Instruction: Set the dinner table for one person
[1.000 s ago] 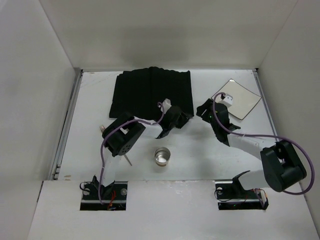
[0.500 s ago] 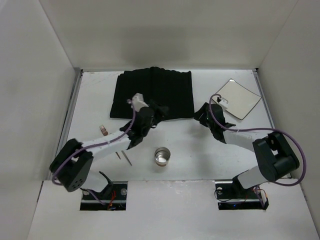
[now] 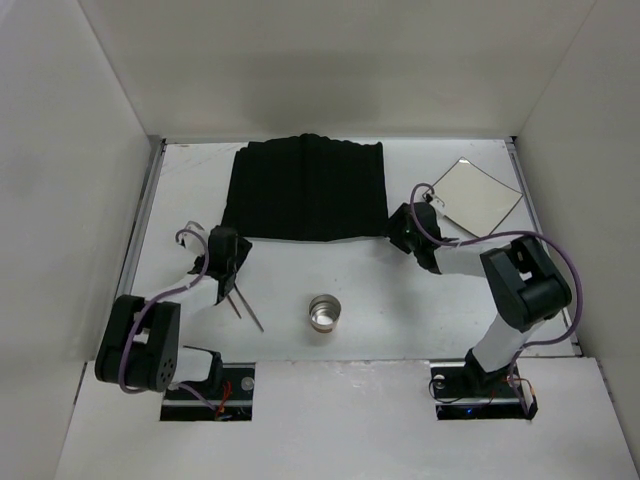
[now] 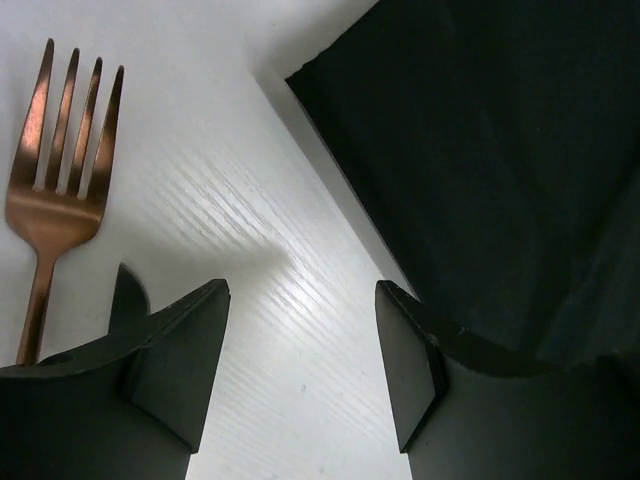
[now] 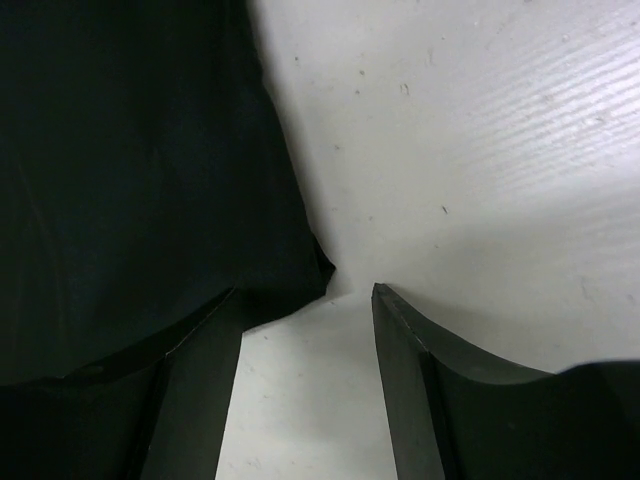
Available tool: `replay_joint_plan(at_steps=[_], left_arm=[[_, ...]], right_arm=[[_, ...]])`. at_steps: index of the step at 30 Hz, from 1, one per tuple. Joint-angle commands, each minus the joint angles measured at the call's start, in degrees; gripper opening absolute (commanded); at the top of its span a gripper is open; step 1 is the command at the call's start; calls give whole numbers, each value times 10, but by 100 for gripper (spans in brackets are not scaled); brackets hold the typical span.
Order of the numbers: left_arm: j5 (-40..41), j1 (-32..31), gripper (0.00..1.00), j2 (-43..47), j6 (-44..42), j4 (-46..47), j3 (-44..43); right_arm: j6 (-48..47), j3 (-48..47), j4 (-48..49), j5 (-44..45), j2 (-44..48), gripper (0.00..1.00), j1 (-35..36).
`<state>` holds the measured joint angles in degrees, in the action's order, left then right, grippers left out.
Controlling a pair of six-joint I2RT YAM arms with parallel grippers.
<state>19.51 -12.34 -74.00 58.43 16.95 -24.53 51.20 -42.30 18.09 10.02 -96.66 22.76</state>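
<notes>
Left gripper [image 4: 302, 287] apart beside fork [image 4: 58, 195]; right gripper [image 5: 306, 289] apart, seemingly at mat [image 5: 130, 150] corner.

My left arm [image 3: 140, 340] is folded at the near left; left fingers [image 4: 180, 370] stand parted, gripping nothing. My right arm [image 3: 520, 280] reaches far and leftward; right fingers [image 5: 410, 390] stand wide apart, empty.

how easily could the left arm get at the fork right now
Probably yes. The left claw hangs open right beside the fork, which lies flat on bare table with the knife's blade between them; the black mat is off to the other side.
</notes>
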Motion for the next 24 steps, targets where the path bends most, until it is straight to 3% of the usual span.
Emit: replay_joint_plan(at_steps=[1, 3, 8, 13, 18, 19, 22, 24], left_arm=[[-22, 16, 58, -31, -11, 70, -8], [-23, 26, 58, -61, -12, 79, -25], [-15, 57, 53, -109, 10, 104, -30], [-19, 75, 43, -168, 14, 122, -50], [-25, 76, 42, -212, 24, 143, -76], [-25, 74, 39, -218, 24, 148, -81], [-27, 71, 16, -228, 27, 144, -88], [-27, 67, 10, -220, 23, 145, -78]], right_arm=[[21, -15, 47, -25, -20, 60, -9], [26, -19, 52, -40, -35, 58, -15], [31, -21, 62, -54, -48, 40, -16], [30, -8, 70, -49, -30, 22, -15], [30, -2, 68, -57, -27, 12, -22], [29, -1, 68, -56, -23, 11, -22], [27, 4, 63, -55, -14, 8, -25], [28, 13, 63, -57, 1, 6, -26]])
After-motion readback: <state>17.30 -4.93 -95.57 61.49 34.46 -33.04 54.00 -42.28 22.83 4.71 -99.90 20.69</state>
